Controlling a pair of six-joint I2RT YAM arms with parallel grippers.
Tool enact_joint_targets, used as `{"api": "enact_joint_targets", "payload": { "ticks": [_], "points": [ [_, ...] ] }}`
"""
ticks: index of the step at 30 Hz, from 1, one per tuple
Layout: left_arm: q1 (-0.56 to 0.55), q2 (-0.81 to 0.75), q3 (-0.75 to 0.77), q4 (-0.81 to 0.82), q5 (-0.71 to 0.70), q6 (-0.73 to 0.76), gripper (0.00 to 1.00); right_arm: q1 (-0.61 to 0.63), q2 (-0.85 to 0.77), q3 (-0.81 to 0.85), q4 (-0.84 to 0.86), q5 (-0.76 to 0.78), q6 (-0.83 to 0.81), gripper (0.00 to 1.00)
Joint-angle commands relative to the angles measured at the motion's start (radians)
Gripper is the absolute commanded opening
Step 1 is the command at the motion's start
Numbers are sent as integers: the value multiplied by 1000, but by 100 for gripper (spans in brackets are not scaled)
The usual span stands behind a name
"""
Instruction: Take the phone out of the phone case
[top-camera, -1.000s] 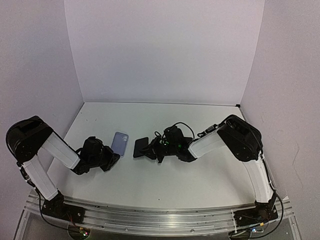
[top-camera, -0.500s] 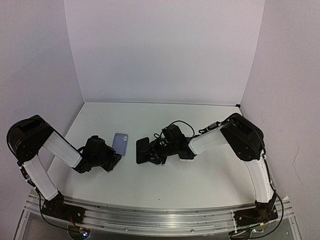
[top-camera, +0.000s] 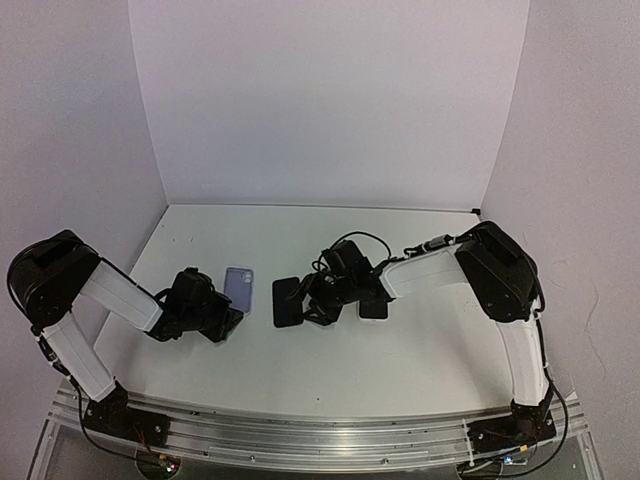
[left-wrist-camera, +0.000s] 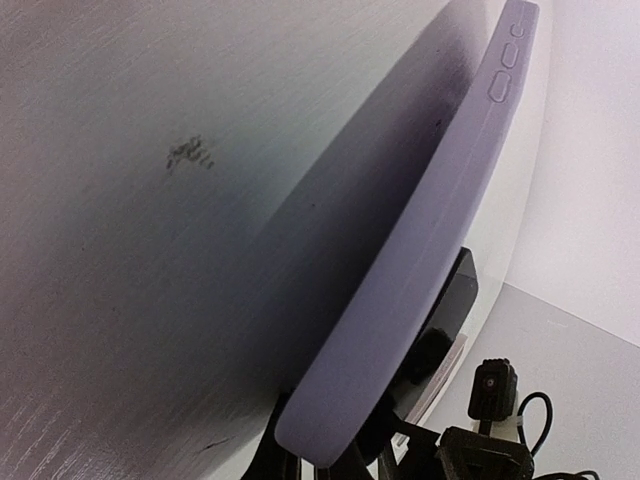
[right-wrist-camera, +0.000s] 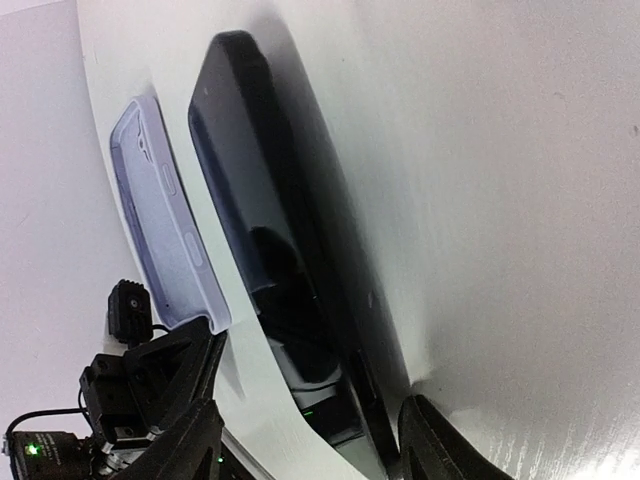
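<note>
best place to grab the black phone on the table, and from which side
Pinch the black phone across its long edges at the end nearest the right hand, coming in low along the table from there. It seems to lie flat, so its broad faces offer no pinch, and the open hand straddles that end. The left hand holds the phone case alongside.

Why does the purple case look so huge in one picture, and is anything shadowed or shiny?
Left wrist view: the phone case fills the frame because the camera sits close, and it throws a dark shadow on the table. Right wrist view: the glossy phone reflects a dark shape. Top view: even, soft light.
</note>
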Motion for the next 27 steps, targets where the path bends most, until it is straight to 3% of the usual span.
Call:
{"api": "enact_joint_targets", "payload": {
  "ticks": [1, 6, 10, 16, 23, 27],
  "points": [
    [14, 20, -62, -331, 68, -5, 5, 9, -5, 30, -204, 70, -52, 62],
    [56, -10, -71, -357, 73, 41, 17, 19, -9, 72, -277, 107, -110, 63],
    [75, -39, -70, -380, 64, 64, 18, 29, -24, 115, -336, 125, -237, 61],
    [125, -102, -17, -492, 37, 173, 21, 58, -107, 85, -361, 172, -646, 59],
    [186, -250, 65, -553, 0, 417, 25, 78, -124, 0, -351, 205, -1007, 60],
    [192, -364, 123, -439, 67, 762, 24, 110, -96, 5, -331, 238, -1139, 62]
  ]
}}
